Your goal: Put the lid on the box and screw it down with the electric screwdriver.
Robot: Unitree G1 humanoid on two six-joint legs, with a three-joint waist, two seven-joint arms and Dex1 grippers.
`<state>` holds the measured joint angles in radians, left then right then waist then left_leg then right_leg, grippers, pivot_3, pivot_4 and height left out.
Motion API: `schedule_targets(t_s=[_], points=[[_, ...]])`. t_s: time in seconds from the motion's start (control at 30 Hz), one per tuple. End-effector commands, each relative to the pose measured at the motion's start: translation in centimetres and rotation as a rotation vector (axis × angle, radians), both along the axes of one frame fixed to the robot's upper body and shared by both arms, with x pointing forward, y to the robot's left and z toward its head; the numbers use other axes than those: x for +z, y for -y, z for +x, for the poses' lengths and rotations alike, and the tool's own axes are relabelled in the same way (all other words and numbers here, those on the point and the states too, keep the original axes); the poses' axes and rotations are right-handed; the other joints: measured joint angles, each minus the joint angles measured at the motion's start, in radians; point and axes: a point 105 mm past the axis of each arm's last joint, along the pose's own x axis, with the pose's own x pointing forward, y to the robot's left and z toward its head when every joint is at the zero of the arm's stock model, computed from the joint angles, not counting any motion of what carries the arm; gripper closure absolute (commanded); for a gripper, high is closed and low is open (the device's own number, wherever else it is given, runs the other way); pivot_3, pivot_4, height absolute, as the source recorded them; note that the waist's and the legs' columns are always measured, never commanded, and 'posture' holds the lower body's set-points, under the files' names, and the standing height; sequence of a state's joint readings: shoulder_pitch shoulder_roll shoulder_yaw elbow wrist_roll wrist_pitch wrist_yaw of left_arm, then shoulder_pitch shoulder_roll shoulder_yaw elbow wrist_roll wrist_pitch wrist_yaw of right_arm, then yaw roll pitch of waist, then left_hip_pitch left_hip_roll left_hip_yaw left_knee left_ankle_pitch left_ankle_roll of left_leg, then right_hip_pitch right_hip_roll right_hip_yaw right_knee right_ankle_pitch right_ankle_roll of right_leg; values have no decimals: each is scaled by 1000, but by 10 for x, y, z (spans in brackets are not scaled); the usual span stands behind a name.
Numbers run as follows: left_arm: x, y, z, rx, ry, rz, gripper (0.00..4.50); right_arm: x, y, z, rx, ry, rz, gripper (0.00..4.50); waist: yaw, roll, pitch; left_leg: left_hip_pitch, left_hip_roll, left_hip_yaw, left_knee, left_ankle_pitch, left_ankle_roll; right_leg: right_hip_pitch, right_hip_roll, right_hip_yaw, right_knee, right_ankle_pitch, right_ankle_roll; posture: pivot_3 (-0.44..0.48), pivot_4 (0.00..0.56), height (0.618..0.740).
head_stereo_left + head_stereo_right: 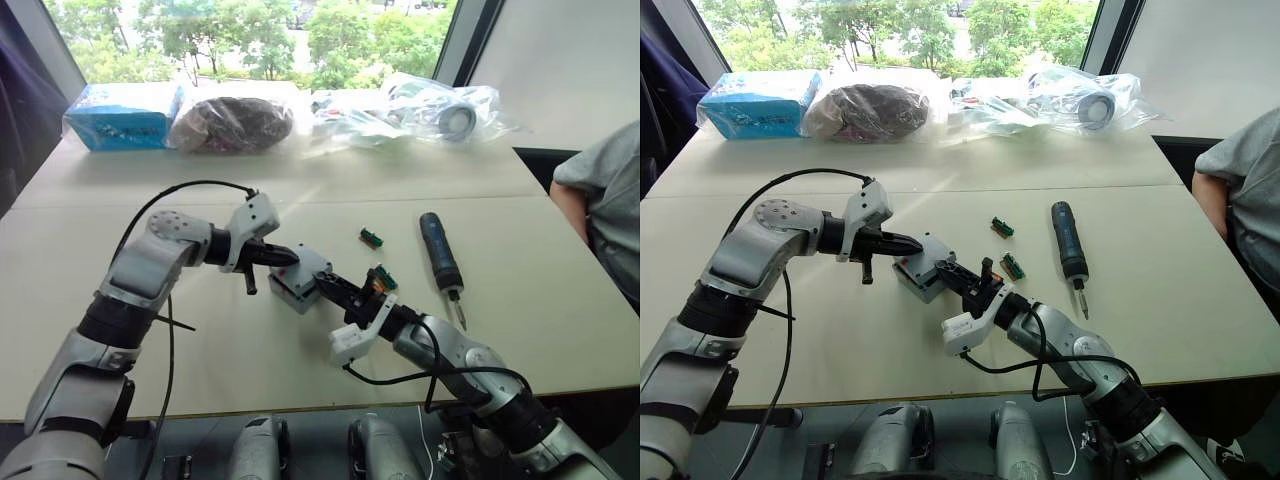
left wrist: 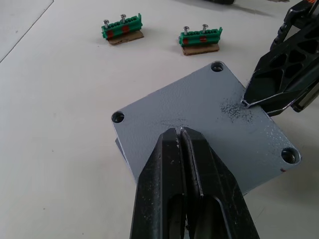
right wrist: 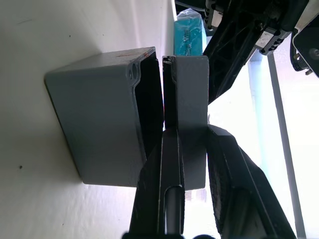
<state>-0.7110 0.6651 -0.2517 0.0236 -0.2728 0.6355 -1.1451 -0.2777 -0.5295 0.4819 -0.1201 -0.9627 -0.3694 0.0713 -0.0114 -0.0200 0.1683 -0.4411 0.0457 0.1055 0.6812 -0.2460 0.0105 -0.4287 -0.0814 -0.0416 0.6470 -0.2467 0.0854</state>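
Note:
The grey box (image 1: 290,290) stands mid-table with the grey lid (image 2: 199,114) lying tilted on it; a gap (image 3: 149,94) shows between lid and box on one side. My left gripper (image 1: 290,258) is shut, its joined tips (image 2: 179,133) touching the lid's top near the middle. From the right, my right gripper (image 1: 325,283) is shut on the lid's edge, one finger under it and one on top (image 2: 279,84). The black and blue electric screwdriver (image 1: 441,256) lies on the table to the right, apart from both grippers.
Two small green parts (image 1: 372,237) (image 1: 381,278) lie just right of the box. A blue packet (image 1: 125,117) and plastic bags (image 1: 440,105) line the table's far edge. A person's arm (image 1: 600,200) is at the right side.

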Motion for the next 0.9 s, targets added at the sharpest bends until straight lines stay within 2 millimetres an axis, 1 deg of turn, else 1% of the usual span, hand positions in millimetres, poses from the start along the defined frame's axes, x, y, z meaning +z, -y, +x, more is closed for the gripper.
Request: schedule_targets(t_s=[0.03, 0.23, 0.3, 0.37, 0.4, 0.47, 0.5, 0.57, 0.7, 0.9], points=[[-9, 3, -7, -40, -5, 30, 4429, -6, -1, -6, 21, -32, -7, 4371, 0, 0, 0, 0, 0, 0, 0, 0, 0, 0, 0, 0, 0, 0, 0, 0, 150, 740], [-21, 2, -12, -65, -11, 76, 4429, -10, 0, -5, 17, -54, -13, 4371, 0, 0, -1, 2, 0, 0, 0, 0, 0, 2, 0, 0, 0, -1, -1, 0, 150, 740], [-29, 1, -15, -65, -21, 116, 4500, -12, 2, -4, 5, -74, -4, 3357, 1, 0, -2, 3, 0, 0, 0, 0, 0, 3, 0, 0, 0, -1, -1, 0, 150, 740], [-38, -2, -17, -59, -29, 159, 4500, -14, 4, -4, -1, -86, -7, 2689, -1, -1, -2, 3, 0, 0, 0, -1, 1, 3, 0, 0, 0, -1, -1, 0, 150, 740], [-42, -2, -18, -61, -36, 175, 4500, -15, 4, -4, -2, -86, -11, 2147, -1, -1, -3, 4, 0, 0, 0, -1, 1, 4, 0, 0, 0, -1, -1, 0, 150, 740], [-48, -3, -21, -59, -49, 199, 4500, -16, 5, -5, -3, -86, -15, 1310, -2, -1, -3, 10, 0, 0, -1, -4, 6, 10, 0, 0, 0, -1, -2, 0, 150, 740], [-51, -4, -21, -53, -53, 211, 4500, -16, 5, -6, -5, -87, -15, 988, -2, -1, -3, 14, 1, 0, -1, -4, 6, 13, 0, 0, 0, -2, -2, 0, 150, 740], [-57, -7, -18, -18, -63, 232, 4500, -14, 6, -6, -10, -87, -11, 988, -1, 0, -3, 17, 2, -1, -2, -4, 6, 16, 0, 0, 0, -5, -4, 0, 150, 740], [-68, -14, -17, 26, -79, 275, 4500, -7, 8, -7, -16, -82, 12, 988, 0, 0, -6, 18, 2, -1, -2, -4, 7, 18, -1, 0, 0, -5, -4, 0, 150, 740], [-70, -16, -15, 53, -75, 273, 4500, 3, 8, -6, -4, -59, 27, 988, 0, 1, -9, 22, 2, -1, -2, -5, 7, 20, -1, 0, 0, -5, -5, 0, 150, 740]])
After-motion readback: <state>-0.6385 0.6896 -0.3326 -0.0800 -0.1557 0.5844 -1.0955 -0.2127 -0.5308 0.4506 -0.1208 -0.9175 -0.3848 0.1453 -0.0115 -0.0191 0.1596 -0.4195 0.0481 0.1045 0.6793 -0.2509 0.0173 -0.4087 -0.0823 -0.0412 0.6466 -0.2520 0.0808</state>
